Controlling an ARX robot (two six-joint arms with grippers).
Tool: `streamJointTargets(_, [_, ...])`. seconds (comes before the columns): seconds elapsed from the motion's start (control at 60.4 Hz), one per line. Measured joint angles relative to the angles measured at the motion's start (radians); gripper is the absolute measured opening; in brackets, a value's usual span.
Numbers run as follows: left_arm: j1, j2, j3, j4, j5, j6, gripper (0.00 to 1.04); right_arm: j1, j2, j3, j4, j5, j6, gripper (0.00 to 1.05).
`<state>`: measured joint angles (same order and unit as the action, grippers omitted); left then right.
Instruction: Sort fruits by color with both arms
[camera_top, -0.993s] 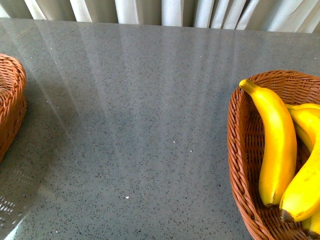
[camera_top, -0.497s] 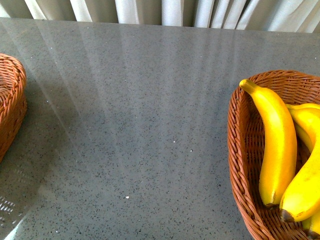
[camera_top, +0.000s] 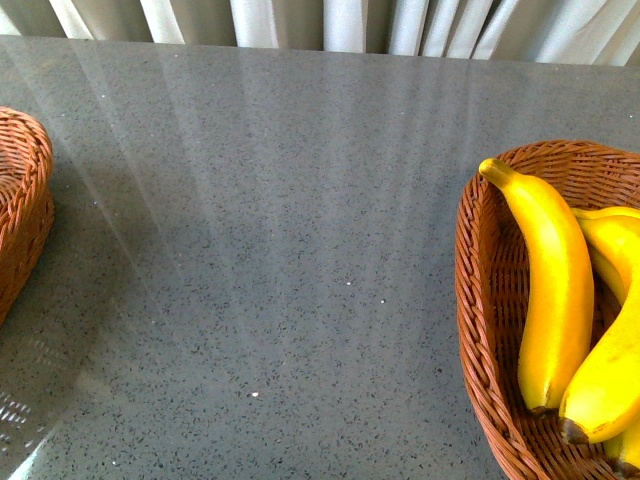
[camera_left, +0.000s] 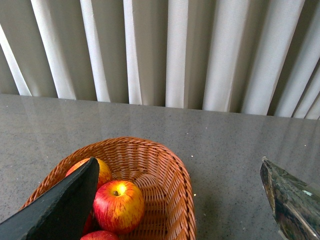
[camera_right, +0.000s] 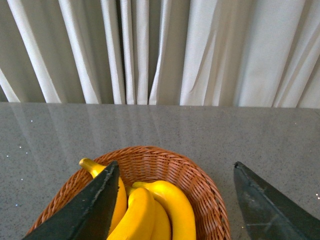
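In the left wrist view, red apples with yellow streaks lie in a wicker basket (camera_left: 172, 165): one in the middle (camera_left: 118, 205), one half behind a finger (camera_left: 104, 170), one at the picture's edge (camera_left: 100, 235). My left gripper (camera_left: 178, 160) hangs open above that basket's rim, holding nothing. Yellow bananas (camera_right: 150, 210) lie in another wicker basket (camera_right: 200, 185) under my right gripper (camera_right: 175, 163), which is open and empty. The front view shows the bananas (camera_top: 555, 290) in the right basket (camera_top: 478, 300); neither arm appears there.
The grey speckled table (camera_top: 280, 250) stretches between the two baskets. Only an edge of the left basket (camera_top: 25, 200) shows in the front view. White curtains (camera_top: 330, 25) hang behind the table's far edge.
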<state>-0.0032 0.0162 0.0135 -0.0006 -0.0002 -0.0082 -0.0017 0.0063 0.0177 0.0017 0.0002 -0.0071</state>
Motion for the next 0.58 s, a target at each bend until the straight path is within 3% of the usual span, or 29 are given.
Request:
streamJointTargets(0.199, [0.0,0.0,0.0,0.0,0.0,0.0,0.96,0.0,0.0,0.0,0.0,0.0,0.001,0.97])
streamJointTargets(0.579, [0.0,0.0,0.0,0.0,0.0,0.0,0.96,0.0,0.0,0.0,0.0,0.0,0.001,0.96])
